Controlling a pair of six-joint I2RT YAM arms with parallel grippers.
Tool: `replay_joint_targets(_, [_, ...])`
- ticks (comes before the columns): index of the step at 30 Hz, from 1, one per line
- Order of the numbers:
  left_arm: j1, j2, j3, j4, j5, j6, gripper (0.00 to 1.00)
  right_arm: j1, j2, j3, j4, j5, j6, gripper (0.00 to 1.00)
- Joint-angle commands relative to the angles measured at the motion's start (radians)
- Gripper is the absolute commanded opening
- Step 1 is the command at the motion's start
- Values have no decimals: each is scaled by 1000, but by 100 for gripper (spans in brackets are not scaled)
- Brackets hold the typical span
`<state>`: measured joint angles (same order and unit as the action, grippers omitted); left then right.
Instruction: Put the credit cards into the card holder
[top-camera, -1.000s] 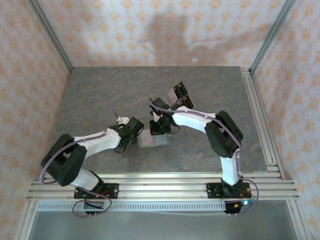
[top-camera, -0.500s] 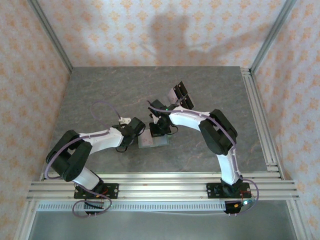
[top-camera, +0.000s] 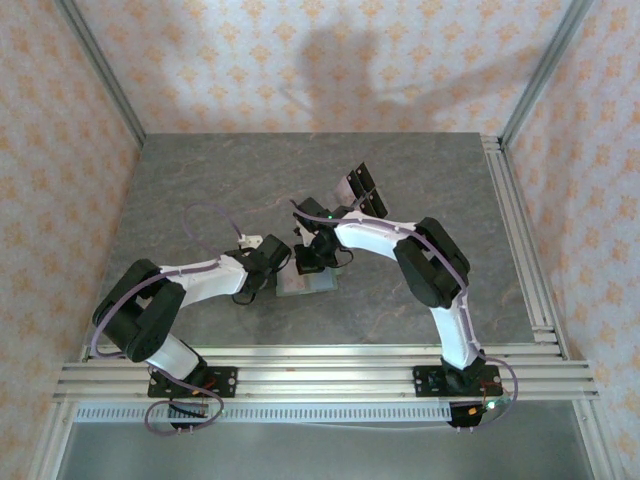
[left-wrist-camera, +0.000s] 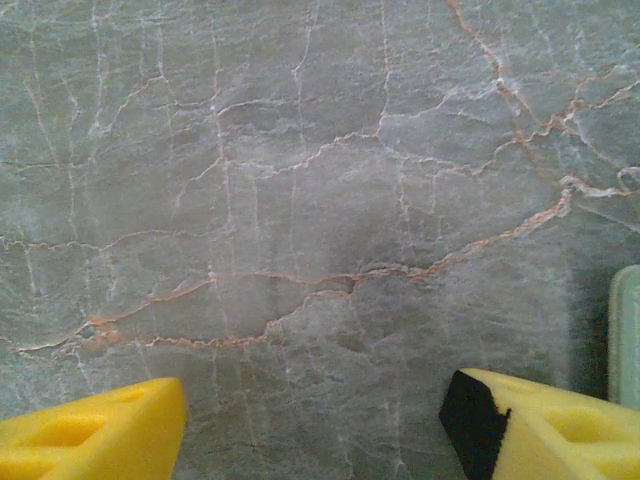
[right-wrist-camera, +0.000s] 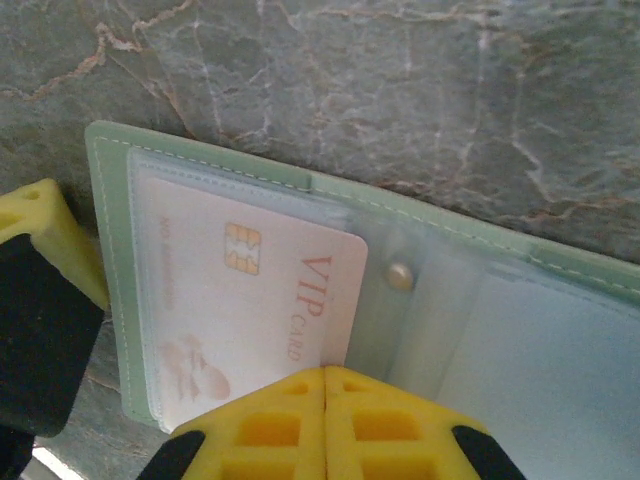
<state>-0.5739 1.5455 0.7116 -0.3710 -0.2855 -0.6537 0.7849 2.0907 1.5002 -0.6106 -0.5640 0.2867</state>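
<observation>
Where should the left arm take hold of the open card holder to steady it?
Likely the green border of the card holder, coming in low from that arm's side. It lies flat and open on the table, so only that thin rim gives a bite; the left gripper stands open beside it.

L end effector (left-wrist-camera: 315, 412) spread — card holder (left-wrist-camera: 627, 330) at rt.

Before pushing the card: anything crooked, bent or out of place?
Nothing stands out. The pink card lies square in the open card holder, under its clear sleeve; the right gripper is shut at the card's edge.
</observation>
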Motion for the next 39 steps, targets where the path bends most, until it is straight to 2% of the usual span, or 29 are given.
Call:
replay_joint_targets(1, [5, 39, -21, 46, 29, -7, 73, 8, 16, 34, -41, -20, -17, 6])
replay_joint_targets(7, [5, 33, -22, 46, 35, -9, 73, 8, -35, 28, -33, -6, -14, 9])
replay_joint_targets(11, [5, 9, -15, 26, 28, -9, 73, -7, -118, 8, -31, 30, -9, 18])
replay_joint_targets(15, [6, -41, -8, -8, 11, -7, 74, -40, -187, -32, -35, 95, -19, 32])
replay_joint_targets(21, [12, -93, 3, -55, -9, -10, 74, -63, -173, -15, -78, 182, -82, 43])
replay_joint_targets(39, [49, -134, 0, -82, -14, -11, 74, -42, -54, -24, -77, 222, -138, 47])
